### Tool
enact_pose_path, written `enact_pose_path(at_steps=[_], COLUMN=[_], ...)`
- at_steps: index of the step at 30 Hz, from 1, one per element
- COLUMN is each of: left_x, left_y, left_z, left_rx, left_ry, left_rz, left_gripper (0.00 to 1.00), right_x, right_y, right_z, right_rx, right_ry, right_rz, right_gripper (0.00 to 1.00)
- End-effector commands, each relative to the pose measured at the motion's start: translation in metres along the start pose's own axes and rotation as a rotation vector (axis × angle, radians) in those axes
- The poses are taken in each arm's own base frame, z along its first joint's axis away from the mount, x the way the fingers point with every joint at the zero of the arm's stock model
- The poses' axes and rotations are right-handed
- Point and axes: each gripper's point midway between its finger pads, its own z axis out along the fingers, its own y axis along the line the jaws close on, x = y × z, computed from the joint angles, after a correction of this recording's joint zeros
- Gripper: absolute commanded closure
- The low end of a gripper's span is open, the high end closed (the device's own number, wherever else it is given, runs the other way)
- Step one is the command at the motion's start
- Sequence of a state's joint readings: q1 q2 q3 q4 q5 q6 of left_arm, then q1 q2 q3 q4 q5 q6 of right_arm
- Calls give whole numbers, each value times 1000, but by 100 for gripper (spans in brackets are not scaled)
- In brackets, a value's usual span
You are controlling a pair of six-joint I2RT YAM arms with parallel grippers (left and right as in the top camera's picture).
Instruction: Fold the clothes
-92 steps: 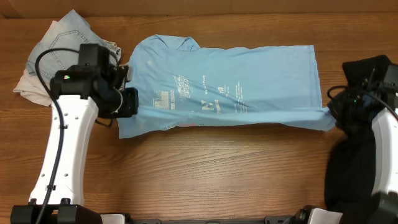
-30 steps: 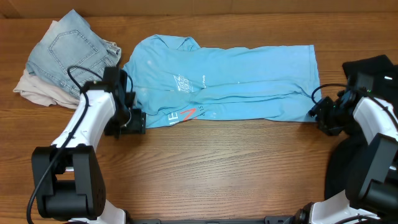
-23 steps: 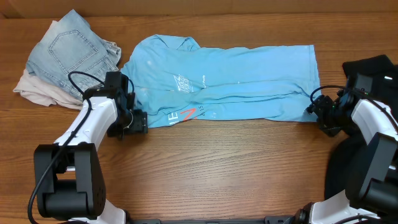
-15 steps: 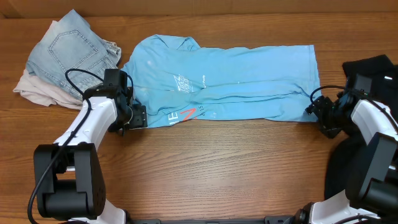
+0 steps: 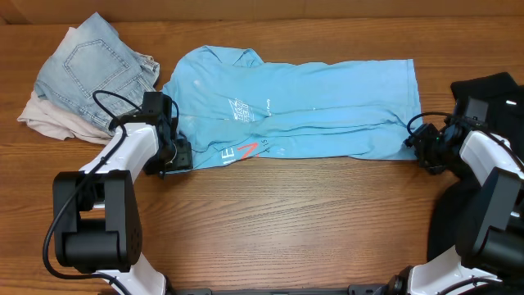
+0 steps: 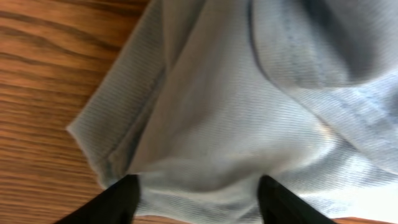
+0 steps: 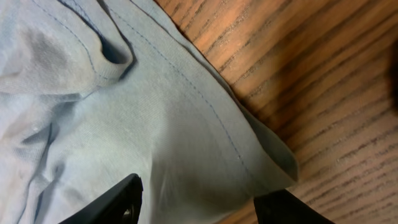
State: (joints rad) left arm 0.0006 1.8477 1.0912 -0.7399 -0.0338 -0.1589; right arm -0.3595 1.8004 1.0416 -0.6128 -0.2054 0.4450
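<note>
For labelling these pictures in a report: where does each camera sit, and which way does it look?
Overhead: above the table, facing down on the blue T-shirt; both arms show, left gripper and right gripper at its near corners.
Left wrist: on the left arm, close over shirt cloth and table; its dark fingers show.
Right wrist: likewise, over the shirt's hem corner; its fingers show.
Shared: all see the T-shirt.

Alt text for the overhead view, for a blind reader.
A sky-blue T-shirt, folded lengthwise, lies across a wooden table with the left hand and right hand at its near corners. Pale denim shorts on beige cloth lie far left; a black garment at right.
</note>
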Motion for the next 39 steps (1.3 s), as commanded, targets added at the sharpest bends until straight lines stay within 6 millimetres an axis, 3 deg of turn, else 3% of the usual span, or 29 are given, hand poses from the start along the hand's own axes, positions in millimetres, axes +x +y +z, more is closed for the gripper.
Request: enact_pose_path(at_steps=[1,4,6,8,9,10,15,20,24,25,26,27,28,30,31,33,36,39], left_x=[19,18,21,24,25,26,35,48,56,57,57,56,54,46,41,29,-1,-44], left_y=[3,3,4,8,14,17,40,53,63,64,64,64,64,61,59,57,46,5], left_z=[26,26,23,19,14,12,-13,-38,-51,-53,-55,-57,-60,-70,-76,-94,-126,-160], left_rx=[-7,-7,-11,-18,-27,-28,-41,-52,-94,-97,-97,-97,-96,-77,-61,-37,36,256], left_ry=[93,91,107,133,151,161,256,354,397,405,408,410,406,392,383,354,257,81], left_rz=[-11,-11,-11,-23,-52,-64,-146,-187,-193,-193,-193,-193,-193,-187,-175,-161,-149,-49], left_gripper=[47,79,96,96,96,96,96,96,96,96,95,85,68,53,50,32,30,33], right_x=[6,10,10,8,9,11,32,61,76,78,79,78,76,68,62,50,30,16], right_y=[-7,-11,-11,-10,-11,-12,-23,-52,-71,-71,-71,-71,-70,-64,-62,-53,-25,27], right_z=[9,16,17,17,16,15,-10,-61,-87,-89,-89,-89,-89,-86,-86,-87,-92,-95], right_rx=[4,-1,-6,-11,-7,0,83,280,391,392,392,391,385,355,344,310,196,-64], right_ry=[1,-8,-16,-22,-17,-6,86,157,174,178,181,180,174,151,133,92,42,19], right_rz=[8,52,77,79,81,85,115,131,125,121,117,114,101,57,46,29,10,-125], right_gripper=[39,46,61,78,94,96,96,96,96,94,83,70,53,41,40,34,32,35])
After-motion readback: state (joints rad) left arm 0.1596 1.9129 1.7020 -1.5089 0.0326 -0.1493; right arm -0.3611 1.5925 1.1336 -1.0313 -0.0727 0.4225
